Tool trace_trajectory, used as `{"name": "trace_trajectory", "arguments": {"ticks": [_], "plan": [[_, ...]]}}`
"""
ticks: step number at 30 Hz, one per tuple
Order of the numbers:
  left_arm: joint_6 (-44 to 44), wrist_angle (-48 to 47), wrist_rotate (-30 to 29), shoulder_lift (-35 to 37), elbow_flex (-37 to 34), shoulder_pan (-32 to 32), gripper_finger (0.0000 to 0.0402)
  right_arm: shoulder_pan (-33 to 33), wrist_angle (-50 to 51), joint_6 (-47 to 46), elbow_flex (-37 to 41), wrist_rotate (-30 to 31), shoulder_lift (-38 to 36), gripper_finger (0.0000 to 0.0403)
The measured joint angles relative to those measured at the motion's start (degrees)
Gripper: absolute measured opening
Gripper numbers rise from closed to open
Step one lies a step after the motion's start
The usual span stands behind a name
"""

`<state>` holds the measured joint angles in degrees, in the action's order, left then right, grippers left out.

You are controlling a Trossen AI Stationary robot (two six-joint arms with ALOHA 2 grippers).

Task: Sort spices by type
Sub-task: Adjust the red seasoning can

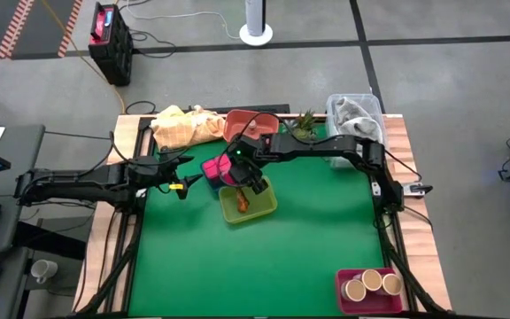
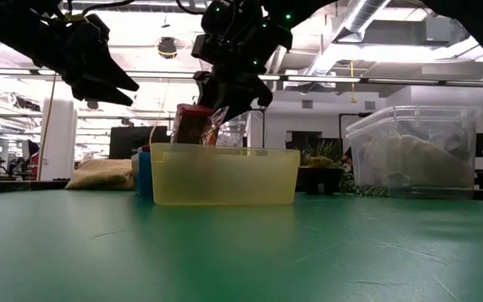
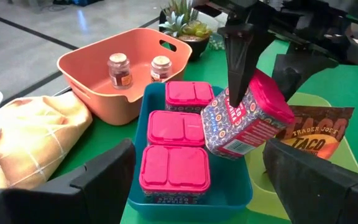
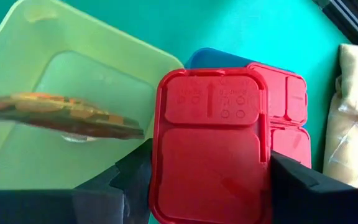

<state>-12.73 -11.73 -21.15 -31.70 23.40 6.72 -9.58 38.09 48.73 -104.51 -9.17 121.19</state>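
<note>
My right gripper (image 3: 244,93) clamps a pink-lidded spice tin (image 3: 247,118) over the blue bin (image 3: 194,193), beside three tins already sorted there; my left gripper (image 1: 180,173) waits open nearby.

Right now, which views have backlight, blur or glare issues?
Low view: bright ceiling lights behind, so both arms and the right gripper read as silhouettes. Right wrist view: the red-lidded spice tin fills the lower middle of the frame, soft, and the taco packet is blurred. Left wrist view: sharp, tin label readable. High view: evenly lit.

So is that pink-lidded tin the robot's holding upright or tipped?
Tipped: the tin leans sideways above the blue bin, clamped in the right gripper.
</note>
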Motion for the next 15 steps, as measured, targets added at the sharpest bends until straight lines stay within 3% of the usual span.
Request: {"name": "trace_trajectory", "arguments": {"ticks": [12, 15], "plan": [[0.0, 0.0, 0.0, 0.0, 0.0, 0.0, 0.0338, -2.4, -0.3, -13.0, 0.0, 1.7, 0.0, 0.0245], [0.0, 0.0, 0.0, 0.0, 0.0, 0.0, 0.0338, -2.2, 0.4, -14.6, 0.0, 5.3, -0.1, 0.0245]]}}
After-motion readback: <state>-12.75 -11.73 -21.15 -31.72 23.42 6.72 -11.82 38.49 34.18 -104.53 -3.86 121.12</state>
